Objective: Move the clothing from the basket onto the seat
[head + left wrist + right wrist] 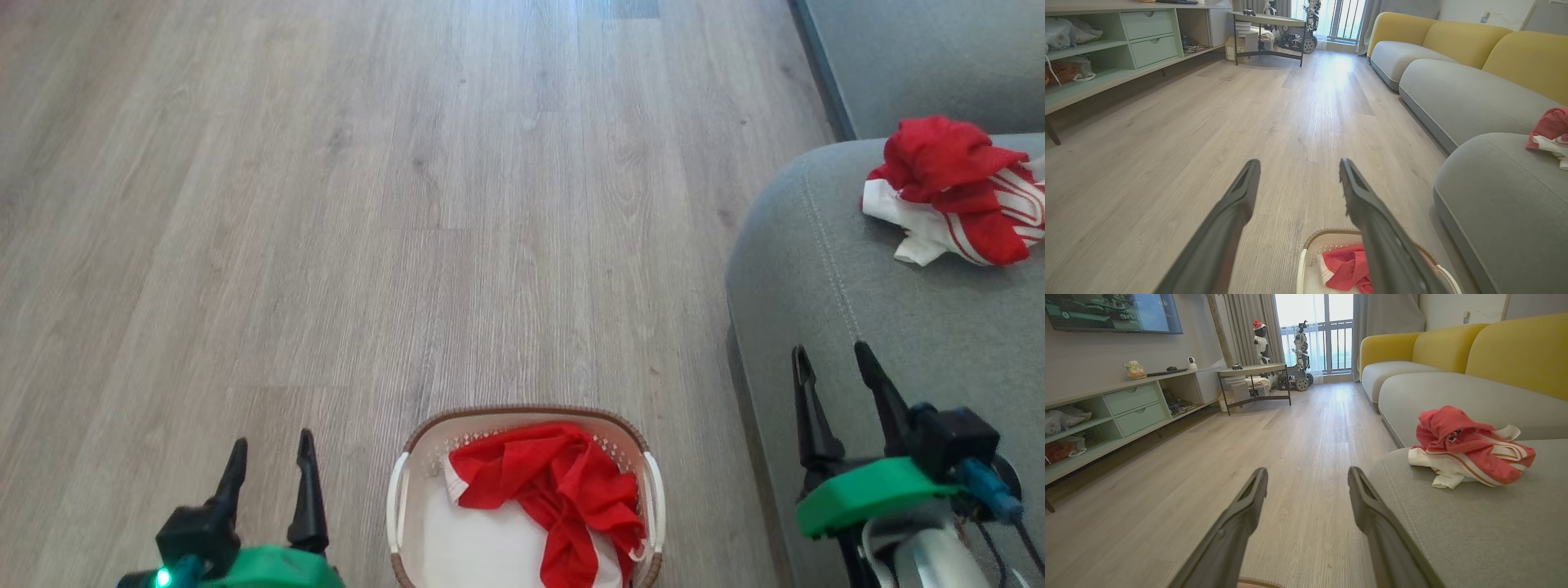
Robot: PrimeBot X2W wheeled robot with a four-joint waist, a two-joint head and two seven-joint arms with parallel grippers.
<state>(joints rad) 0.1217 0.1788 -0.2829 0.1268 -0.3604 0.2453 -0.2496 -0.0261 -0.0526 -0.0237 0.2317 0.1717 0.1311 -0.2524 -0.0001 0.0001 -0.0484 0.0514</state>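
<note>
Head view: one oval perforated plastic basket (522, 411) with a woven-look rim stands on the wood-grain floor (326, 204) and holds one crumpled thin red garment (563, 490). One bunched red-and-white striped garment (951, 188) lies on the grey fabric seat (898, 327). Left gripper (272, 441) and right gripper (831, 351): two dark fingers each, spread wide, empty.

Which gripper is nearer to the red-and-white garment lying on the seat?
Right. The right gripper is over the edge of the seat, short of the garment; the left gripper is over the floor, left of the basket.

Clothing (563, 482) lies in the basket (424, 457), left of the seat (898, 343) bearing another garment (947, 180).
</note>
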